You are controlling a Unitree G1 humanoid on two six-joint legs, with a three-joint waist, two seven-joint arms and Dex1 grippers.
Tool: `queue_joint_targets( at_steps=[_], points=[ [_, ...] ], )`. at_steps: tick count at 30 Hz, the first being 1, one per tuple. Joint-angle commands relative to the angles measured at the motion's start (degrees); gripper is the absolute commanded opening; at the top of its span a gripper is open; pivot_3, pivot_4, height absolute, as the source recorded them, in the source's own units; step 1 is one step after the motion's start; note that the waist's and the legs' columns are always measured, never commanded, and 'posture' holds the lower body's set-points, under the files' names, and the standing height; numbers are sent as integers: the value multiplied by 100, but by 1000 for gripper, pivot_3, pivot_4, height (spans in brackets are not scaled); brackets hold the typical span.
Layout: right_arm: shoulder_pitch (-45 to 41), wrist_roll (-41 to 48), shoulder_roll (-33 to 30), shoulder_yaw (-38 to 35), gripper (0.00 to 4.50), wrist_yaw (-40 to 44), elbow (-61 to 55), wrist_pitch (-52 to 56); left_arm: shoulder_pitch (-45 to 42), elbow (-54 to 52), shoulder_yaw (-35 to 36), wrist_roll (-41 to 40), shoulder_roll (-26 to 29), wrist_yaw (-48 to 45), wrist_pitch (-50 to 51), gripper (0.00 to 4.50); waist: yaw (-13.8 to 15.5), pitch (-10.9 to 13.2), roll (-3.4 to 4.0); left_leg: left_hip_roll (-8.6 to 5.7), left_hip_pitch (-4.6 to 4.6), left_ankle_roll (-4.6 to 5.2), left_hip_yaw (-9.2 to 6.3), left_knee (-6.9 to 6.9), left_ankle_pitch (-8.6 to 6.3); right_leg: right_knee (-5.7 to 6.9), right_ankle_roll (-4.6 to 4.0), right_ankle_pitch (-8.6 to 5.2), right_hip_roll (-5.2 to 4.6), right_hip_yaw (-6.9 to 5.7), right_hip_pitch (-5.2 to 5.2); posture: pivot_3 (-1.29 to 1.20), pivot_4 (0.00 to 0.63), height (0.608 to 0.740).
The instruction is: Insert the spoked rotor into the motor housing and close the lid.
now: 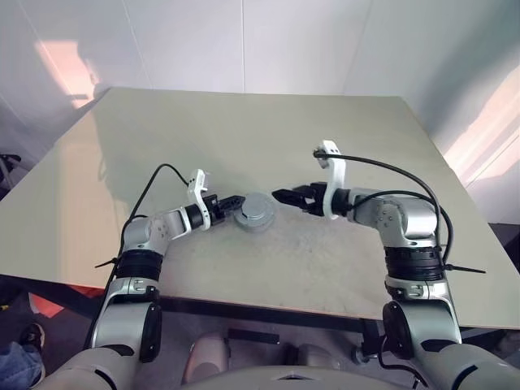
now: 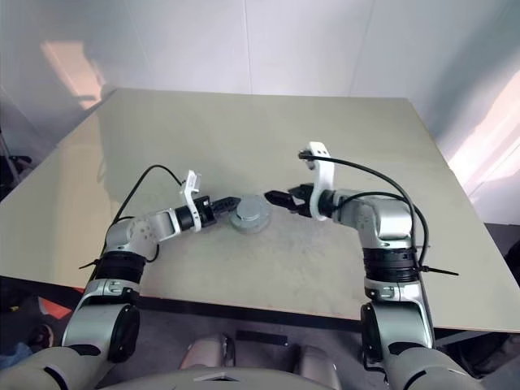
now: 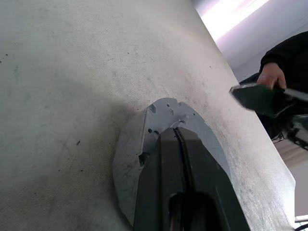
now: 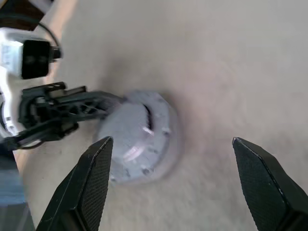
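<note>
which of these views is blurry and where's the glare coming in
Right wrist view: the lid and left gripper look soft and smeared, and only the right gripper's own open fingers read crisply. Left wrist view: lid sharp, bright glare in the corner past the table edge. Head views: pinkish light patches on the walls.

We recorded a pale beige table [image 1: 244,130] before white panelled walls [image 1: 203,41]. Pinkish light patches [image 1: 69,69] lay on the walls at both sides.

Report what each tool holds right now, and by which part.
The left tool is shut, its tips at the lid's edge, gripping nothing visibly. The right tool is open and empty.
</note>
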Motion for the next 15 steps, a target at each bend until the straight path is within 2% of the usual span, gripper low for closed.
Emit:
queue_joint_targets(
  at_steps=[1,10,15],
  points=[
    [-33,207,58,-412,4447,-274,193,610,63,-24,-120,51,14,-19,44,0,0,1,4,0,0,-1,0,0,0,0,0,0,0,0,0,0,0,740],
    [-306,174,733,-1040,4447,-921,1035,692,-61,49,60,48,78,123,-86,0,-34,-3,9,2,21,-17,1,0,10,6,36,-21,0,0,10,0,0,740],
    [-466,326,1134,-1171,4447,-1068,1011,879,-172,140,155,40,187,156,-154,0,-79,-2,9,7,50,-43,2,-12,25,9,40,-23,3,-1,23,0,0,740]
  ],
)
